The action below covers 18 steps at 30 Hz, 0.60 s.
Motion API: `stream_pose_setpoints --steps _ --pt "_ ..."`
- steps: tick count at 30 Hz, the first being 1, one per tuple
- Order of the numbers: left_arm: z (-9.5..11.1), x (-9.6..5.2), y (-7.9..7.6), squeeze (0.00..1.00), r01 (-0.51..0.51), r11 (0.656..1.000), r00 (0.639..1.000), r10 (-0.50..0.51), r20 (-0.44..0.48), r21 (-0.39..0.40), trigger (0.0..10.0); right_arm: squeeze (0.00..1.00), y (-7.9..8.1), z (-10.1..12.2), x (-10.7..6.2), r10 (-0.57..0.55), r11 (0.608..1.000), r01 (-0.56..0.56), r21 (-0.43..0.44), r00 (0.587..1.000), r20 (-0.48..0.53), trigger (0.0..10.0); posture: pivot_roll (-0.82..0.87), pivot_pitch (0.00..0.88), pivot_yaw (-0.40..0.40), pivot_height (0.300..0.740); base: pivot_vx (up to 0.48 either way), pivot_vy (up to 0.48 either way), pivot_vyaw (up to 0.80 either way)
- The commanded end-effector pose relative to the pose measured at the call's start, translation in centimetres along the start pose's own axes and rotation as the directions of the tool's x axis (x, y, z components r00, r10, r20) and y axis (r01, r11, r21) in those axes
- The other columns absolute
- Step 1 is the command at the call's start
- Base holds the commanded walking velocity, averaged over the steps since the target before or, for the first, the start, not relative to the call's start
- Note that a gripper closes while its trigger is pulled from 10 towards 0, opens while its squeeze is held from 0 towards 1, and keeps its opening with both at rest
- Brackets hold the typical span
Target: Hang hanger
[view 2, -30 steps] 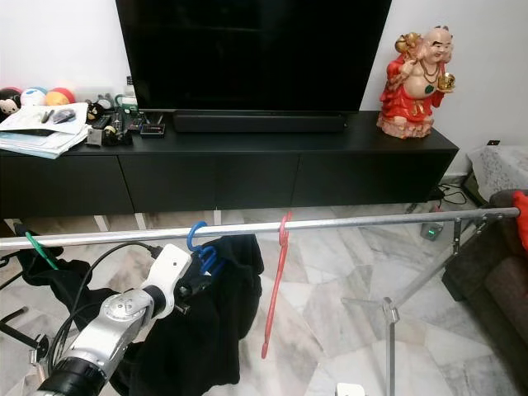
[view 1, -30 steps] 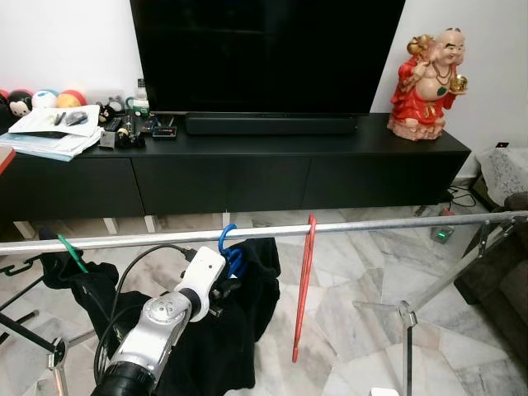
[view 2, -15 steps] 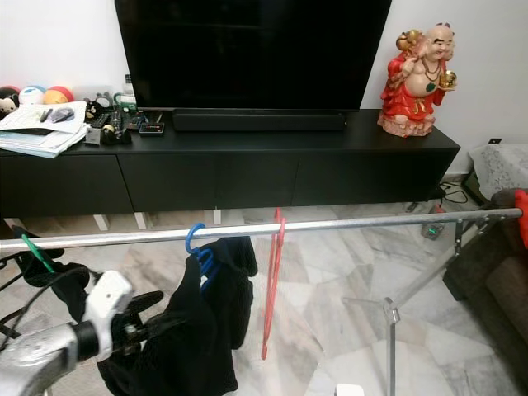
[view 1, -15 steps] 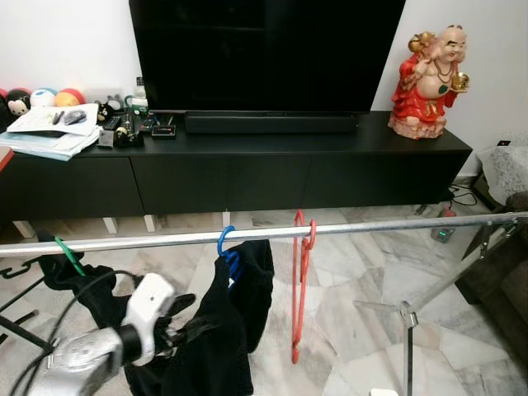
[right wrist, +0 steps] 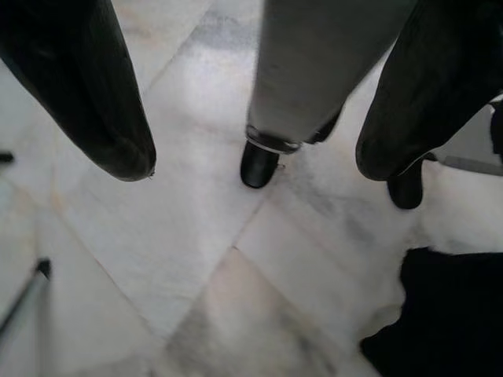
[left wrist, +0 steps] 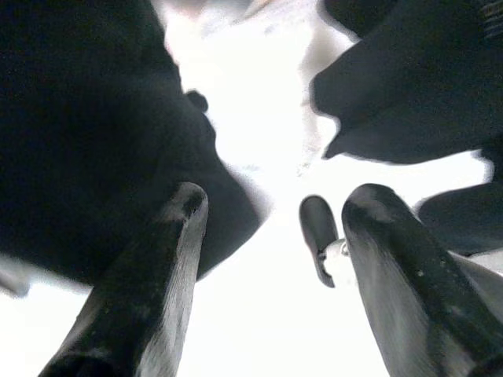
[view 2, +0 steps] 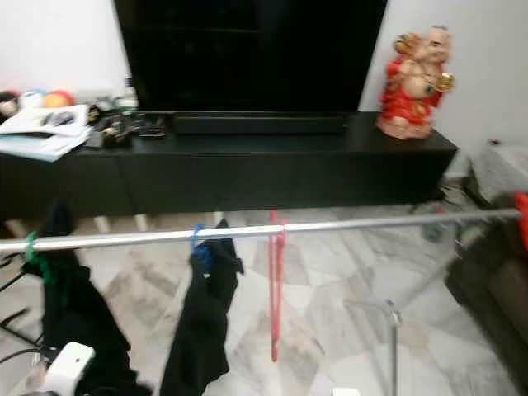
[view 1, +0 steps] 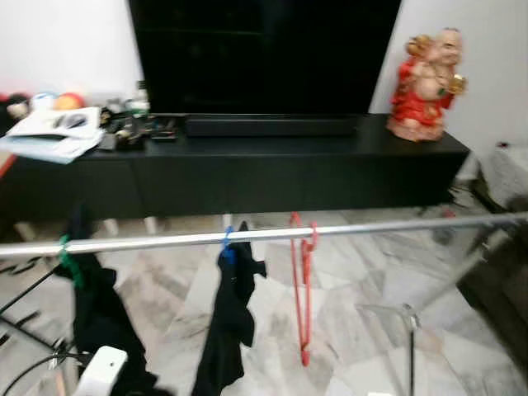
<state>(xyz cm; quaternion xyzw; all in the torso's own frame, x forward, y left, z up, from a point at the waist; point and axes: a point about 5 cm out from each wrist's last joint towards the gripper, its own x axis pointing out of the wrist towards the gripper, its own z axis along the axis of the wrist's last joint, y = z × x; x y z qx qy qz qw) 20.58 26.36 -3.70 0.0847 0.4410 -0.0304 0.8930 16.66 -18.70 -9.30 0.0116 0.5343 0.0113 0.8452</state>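
Observation:
A silver rail [view 1: 272,235] runs across in front of me. On it hangs a blue hanger [view 1: 227,241] carrying a black garment [view 1: 227,330], free of any grip. Just to its right an empty red hanger [view 1: 302,289] hangs from the rail. Further left a green hanger [view 1: 66,252] holds another black garment [view 1: 95,313]. My left arm's white wrist [view 1: 101,371] is low at the bottom left. In its wrist view the left gripper [left wrist: 279,200] is open and empty among black cloth. The right gripper [right wrist: 251,169] hangs open over the marble floor.
A black TV cabinet [view 1: 247,169] stands behind the rail with a dark TV [view 1: 264,54], a red figurine [view 1: 427,82] and papers [view 1: 54,136]. The rack's leg [view 1: 410,330] stands at the right. A grey post with a black foot [right wrist: 271,118] is below the right gripper.
My left arm has dropped away from the blue hanger to the bottom left. The black garment now hangs straight from the rail. The head views have become blurred.

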Motion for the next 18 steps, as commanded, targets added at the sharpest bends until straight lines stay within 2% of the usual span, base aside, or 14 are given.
stream_pose_setpoints --steps 1,4,10,14,18 --pt "-0.7 0.3 -0.1 0.0 -0.04 0.999 0.999 0.04 -0.024 -0.004 10.0 0.0 -0.1 -0.3 0.0 -0.002 1.0 0.002 0.0 1.0 -0.008 10.0 0.1 0.0 -0.037 0.74 0.0 0.0 0.8" --pt "-0.8 1.2 -1.6 0.0 -0.07 0.997 0.997 0.07 -0.02 -0.042 10.0 0.0 -0.1 -0.5 0.0 0.004 1.0 -0.004 -0.007 1.0 -0.015 10.0 0.09 0.0 -0.031 0.74 0.0 0.0 0.8" --pt "-0.9 1.6 -2.8 0.0 -0.067 0.997 0.998 0.066 -0.01 -0.046 10.0 0.0 0.0 -0.4 0.0 0.002 1.0 -0.002 0.001 1.0 -0.014 10.0 0.08 0.0 -0.032 0.74 0.0 0.0 0.77" --pt "0.6 1.8 -3.2 0.0 -0.012 0.997 0.996 0.018 0.087 -0.07 10.0 0.0 0.0 -0.3 0.0 0.0 1.0 0.0 0.015 1.0 -0.01 10.0 0.1 0.0 -0.041 0.74 0.0 0.0 0.0" --pt "1.3 1.8 -3.2 0.0 0.014 0.999 0.99 -0.007 0.139 -0.046 10.0 0.0 0.0 -0.1 0.0 0.003 1.0 -0.003 0.007 1.0 -0.011 10.0 0.11 0.0 -0.045 0.74 0.0 0.0 0.0"
